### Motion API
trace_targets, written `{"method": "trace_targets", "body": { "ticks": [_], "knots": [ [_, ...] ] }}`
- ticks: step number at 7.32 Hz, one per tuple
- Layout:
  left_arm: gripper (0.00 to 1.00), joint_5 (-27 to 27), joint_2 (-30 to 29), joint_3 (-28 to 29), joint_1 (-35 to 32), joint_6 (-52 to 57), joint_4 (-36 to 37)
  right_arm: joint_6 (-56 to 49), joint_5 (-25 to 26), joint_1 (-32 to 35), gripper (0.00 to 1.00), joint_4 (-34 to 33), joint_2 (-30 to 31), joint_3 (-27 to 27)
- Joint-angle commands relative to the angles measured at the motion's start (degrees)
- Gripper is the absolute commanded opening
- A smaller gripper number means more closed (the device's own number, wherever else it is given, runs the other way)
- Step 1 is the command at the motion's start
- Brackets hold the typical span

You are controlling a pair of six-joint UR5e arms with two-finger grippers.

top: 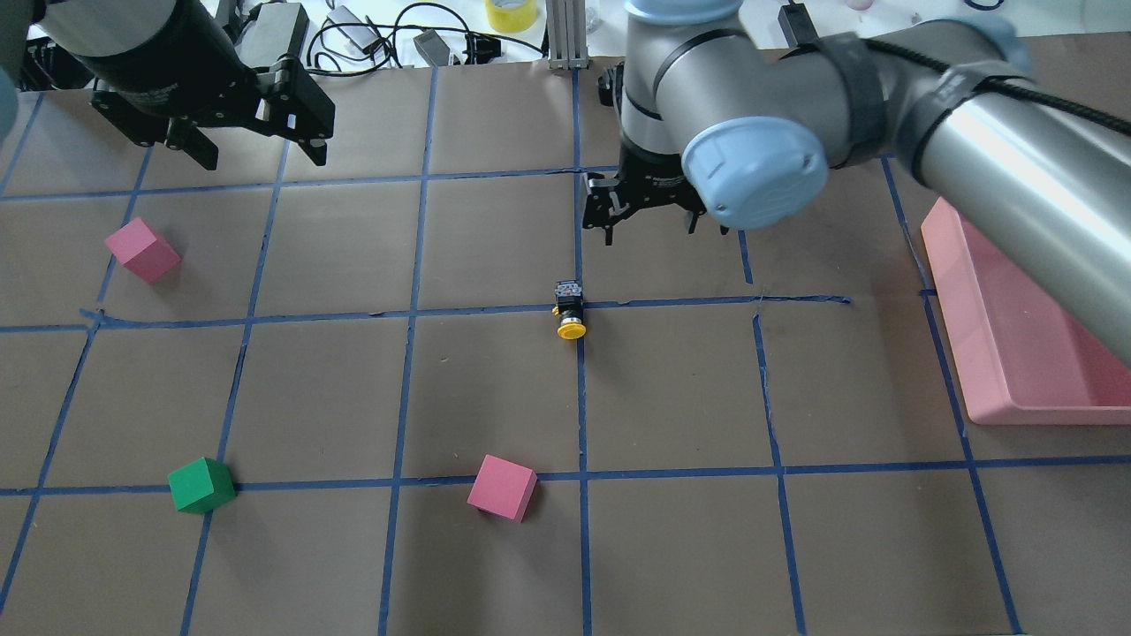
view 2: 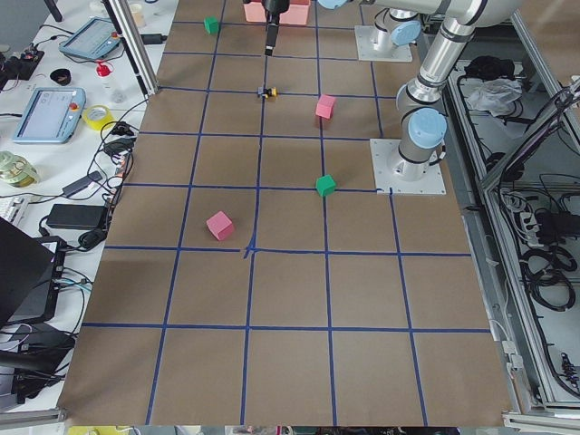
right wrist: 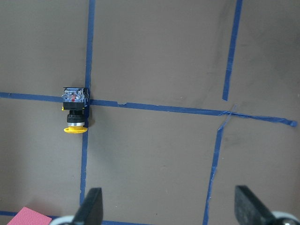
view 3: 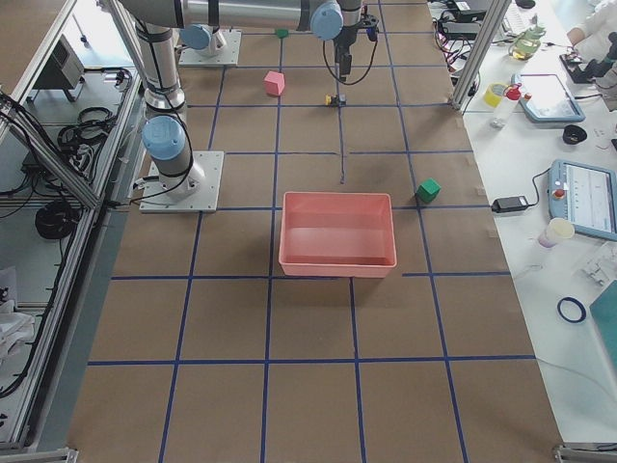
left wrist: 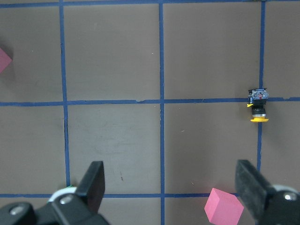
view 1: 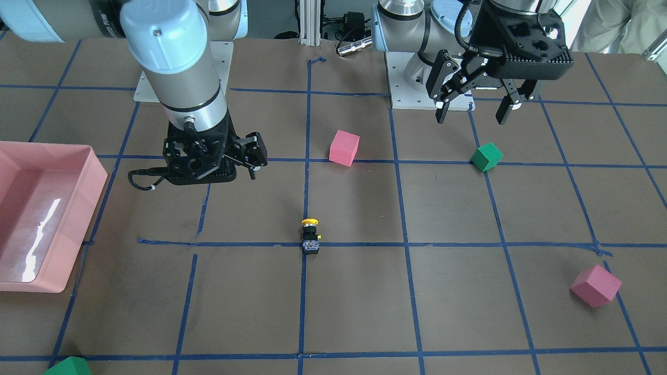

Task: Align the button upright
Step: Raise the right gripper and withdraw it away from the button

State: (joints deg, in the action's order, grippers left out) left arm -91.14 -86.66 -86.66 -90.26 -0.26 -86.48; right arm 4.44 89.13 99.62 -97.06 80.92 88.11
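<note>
- While it lies on its side on the tabletop (view 1: 365, 312), the button (view 1: 310, 237) is found at a crossing of blue tape lines (view 1: 406, 245), with its yellow cap turned toward the robot's base.
- The right hand (top: 649, 231) is held above the tabletop near the button, not touching it, and its fingers are spread apart.
- The left hand (view 1: 471, 113) is seen raised well apart from the button, with its fingers likewise spread wide.
</note>
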Motion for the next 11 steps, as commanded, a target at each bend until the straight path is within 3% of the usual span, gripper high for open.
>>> {"method": "trace_targets", "body": {
  "ticks": [1, 11],
  "knots": [
    [1.00, -0.01, 0.00, 0.00, 0.00, 0.00, 0.00, -5.71, 0.17, -2.15, 1.00, 5.19, 5.19, -0.04],
    [1.00, -0.01, 0.00, 0.00, 0.00, 0.00, 0.00, -8.93, 0.26, -5.40, 1.00, 5.04, 7.32, 0.84]
  ]
}}
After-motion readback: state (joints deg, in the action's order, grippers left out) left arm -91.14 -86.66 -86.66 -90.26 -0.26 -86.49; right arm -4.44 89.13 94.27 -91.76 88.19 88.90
